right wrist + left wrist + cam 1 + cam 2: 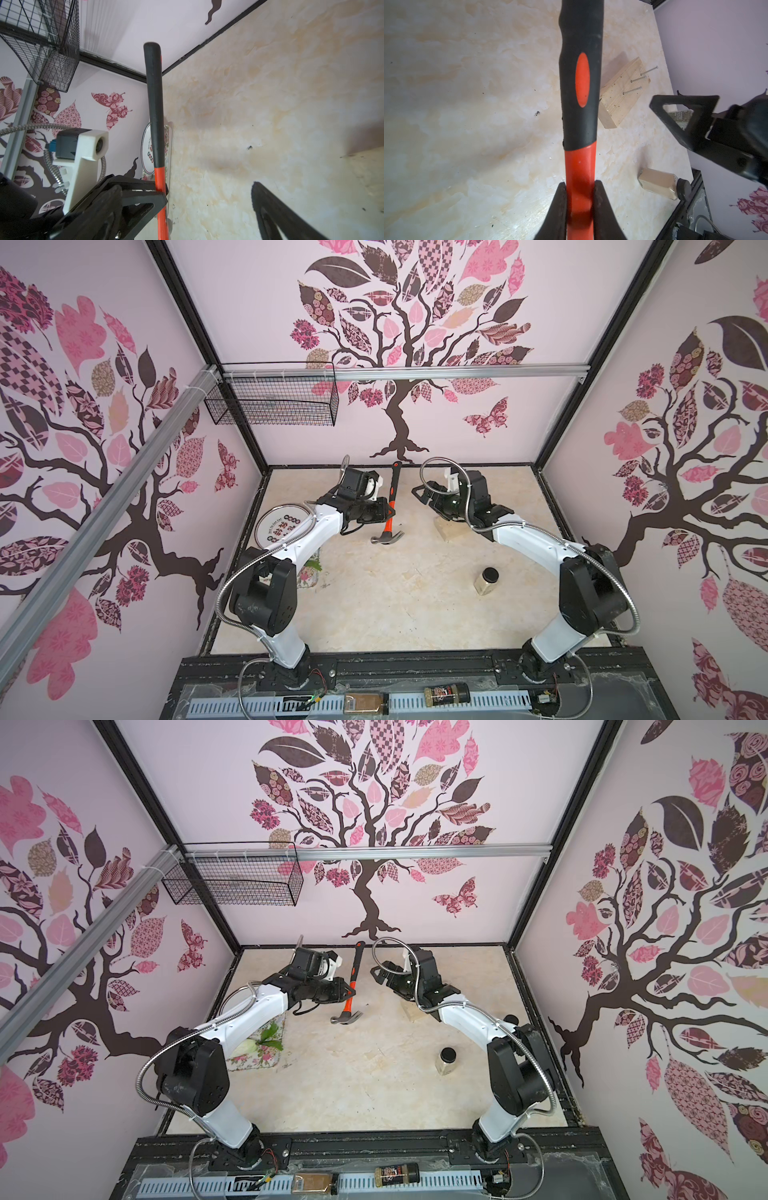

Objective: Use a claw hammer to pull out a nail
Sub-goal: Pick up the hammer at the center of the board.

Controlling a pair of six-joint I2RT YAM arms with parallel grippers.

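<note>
The left claw (pixel 580 187) clenched the orange neck of the steel-headed, black-handled claw hammer (pixel 394 485), head-down over the beige desk (pixel 395 605), while the right claw (pixel 420 494) hung released near the pale wooden block (pixel 451 532).

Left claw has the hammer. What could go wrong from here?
The left claw pinches the claw hammer by its orange neck, the long handle unsupported; it may twist when levering. The open right claw is not holding the wooden block, so it could lift with the nails.

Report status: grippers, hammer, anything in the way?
Left gripper shut on claw hammer neck, head down. Right gripper open, empty. Right arm overhangs wooden block; three nails in it.
</note>
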